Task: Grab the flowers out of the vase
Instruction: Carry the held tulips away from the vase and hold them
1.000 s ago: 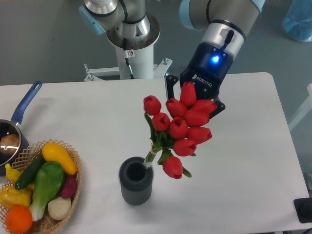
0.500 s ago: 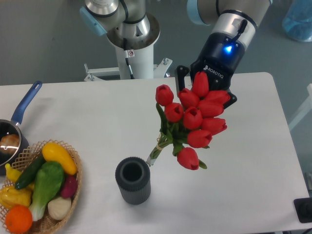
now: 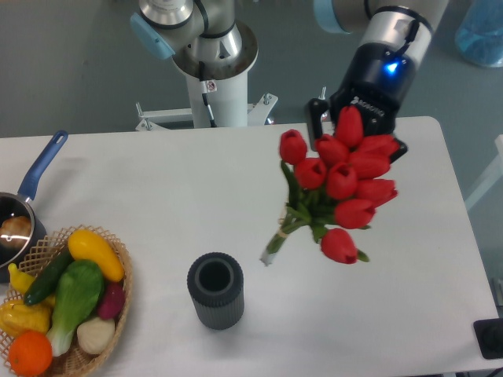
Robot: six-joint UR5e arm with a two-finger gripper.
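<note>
A bunch of red tulips, the flowers (image 3: 342,184), hangs in the air above the table, right of centre, with green leaves and tied stems pointing down-left. My gripper (image 3: 355,140) holds the bunch from behind the blooms; the red heads hide most of its fingers. The dark grey ribbed vase (image 3: 214,289) stands upright on the table, lower left of the stem ends, and its round mouth holds nothing. The stems are well clear of the vase.
A wicker basket (image 3: 110,314) of fruit and vegetables sits at the front left corner. A blue-handled pan (image 3: 35,181) lies at the left edge. The robot's white pedestal (image 3: 214,86) stands behind the table. A black object (image 3: 490,339) sits at the front right corner.
The stems have come out of the vase. My gripper has carried the flowers up and to the right, away from the vase. The vase stayed upright in place.
</note>
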